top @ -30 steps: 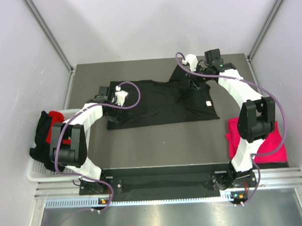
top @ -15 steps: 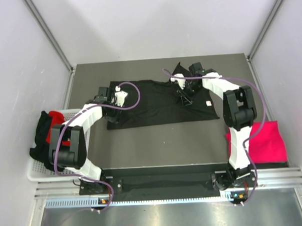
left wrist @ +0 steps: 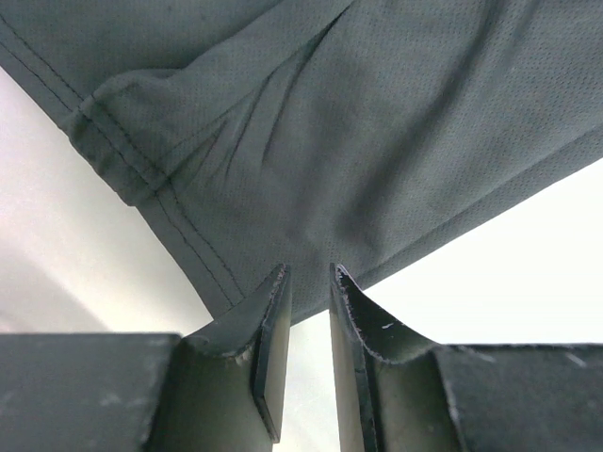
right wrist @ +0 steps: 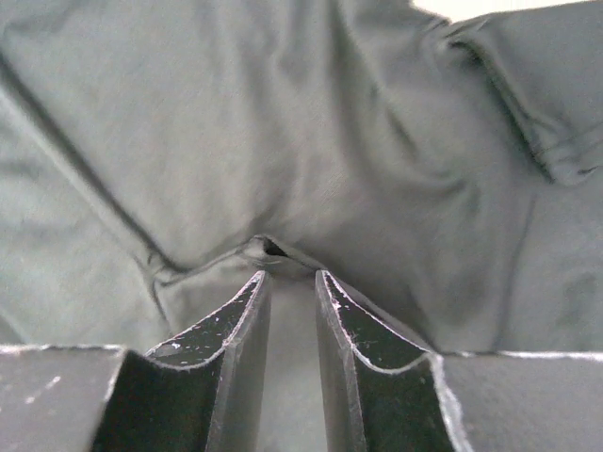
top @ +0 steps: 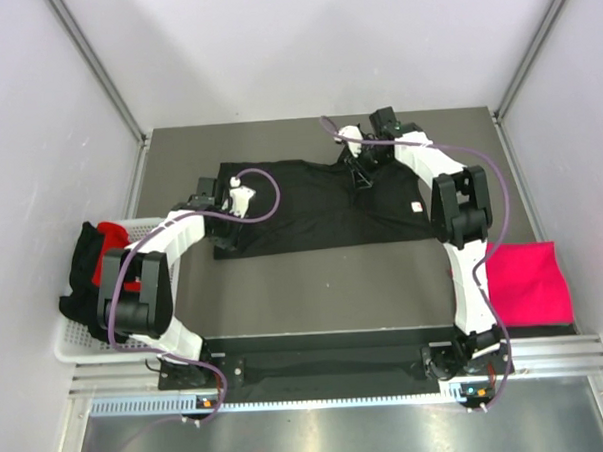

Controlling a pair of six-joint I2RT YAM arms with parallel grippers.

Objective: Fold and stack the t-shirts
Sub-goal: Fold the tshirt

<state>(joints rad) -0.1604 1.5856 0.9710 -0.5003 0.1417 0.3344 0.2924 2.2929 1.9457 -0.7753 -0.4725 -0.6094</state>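
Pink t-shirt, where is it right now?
Top view: the pink tee lies flat at the table's near right corner, just right of the right arm, apart from the black tee mid-table.

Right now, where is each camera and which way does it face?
Top: above, behind the bases, looking down on the table; left arm and right arm show.
Left wrist: on its arm, looking along the left gripper at the black shirt edge.
Right wrist: on its arm, looking past the right gripper at a pinched fold.
Shared: all show the black shirt.
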